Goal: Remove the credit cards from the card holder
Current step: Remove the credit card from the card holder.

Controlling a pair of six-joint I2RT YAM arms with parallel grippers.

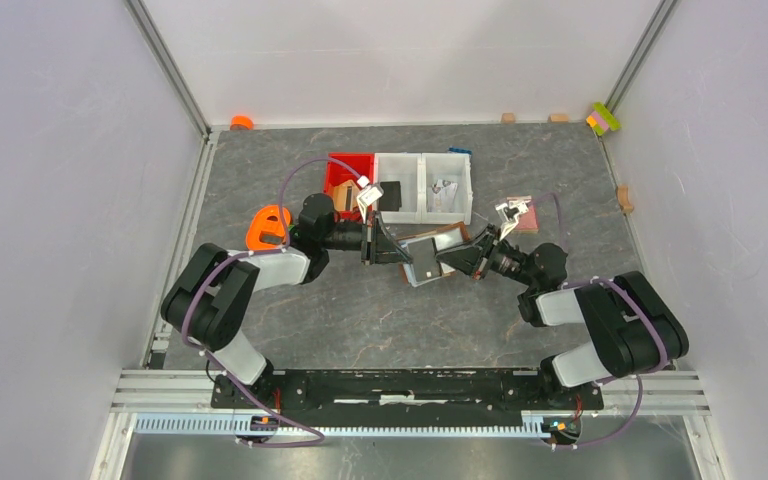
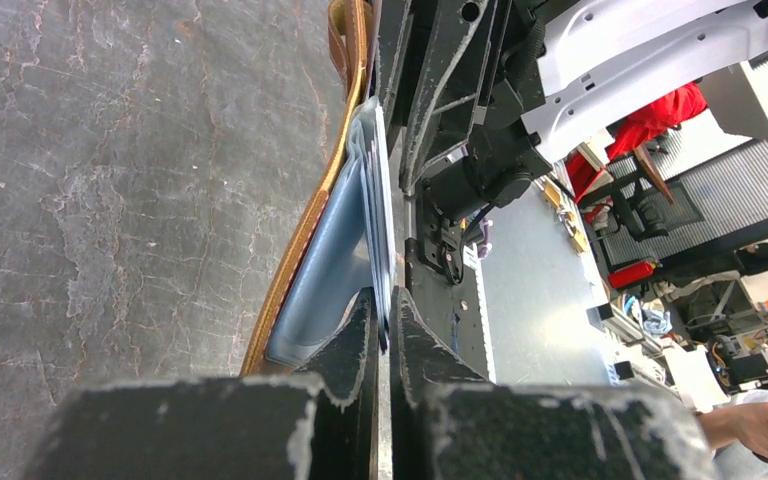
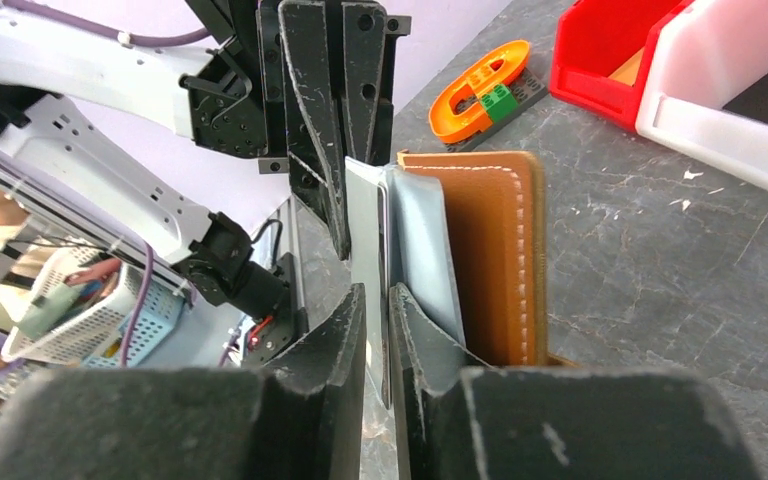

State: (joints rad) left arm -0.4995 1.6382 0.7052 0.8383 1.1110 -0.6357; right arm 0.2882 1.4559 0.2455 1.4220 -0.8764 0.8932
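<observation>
The card holder [image 1: 457, 236] is an open brown leather wallet with pale grey-blue lining, held up off the table between both grippers. My left gripper [image 1: 396, 247] is shut on its left flap; in the left wrist view [image 2: 385, 322] the jaws pinch the thin layered lining [image 2: 328, 262] beside the brown edge [image 2: 295, 262]. My right gripper [image 1: 452, 259] is shut from the right on a thin flat sheet with a dark edge, a credit card [image 1: 426, 266], beside the brown cover [image 3: 495, 262]. In the right wrist view [image 3: 375, 305] that sheet [image 3: 364, 225] runs to the left gripper's fingers [image 3: 310, 120].
A red bin [image 1: 346, 172] and two white bins [image 1: 422, 186] stand just behind the wallet. An orange ring piece [image 1: 268, 228] lies by the left arm. A pink-red card [image 1: 526, 214] lies at the right. Small blocks sit along the back wall.
</observation>
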